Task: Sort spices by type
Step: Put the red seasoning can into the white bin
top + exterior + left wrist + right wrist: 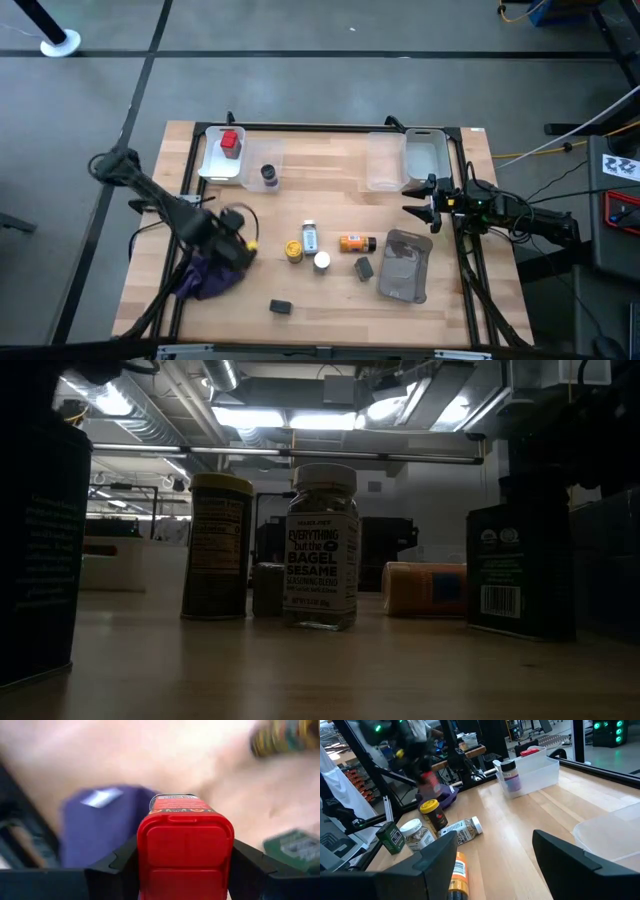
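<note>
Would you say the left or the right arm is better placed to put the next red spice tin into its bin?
Left: its pincer already grips a red tin; the right pincer hangs open and empty.

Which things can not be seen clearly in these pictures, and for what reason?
- Red tin: left wrist view is blurred; its label is unreadable.
- Left gripper: in the high view the arm hides the tin.
- Orange bottle: right wrist view, cut by the edge and a finger.
- Dark tin: low view, cut off, unlit.
</note>
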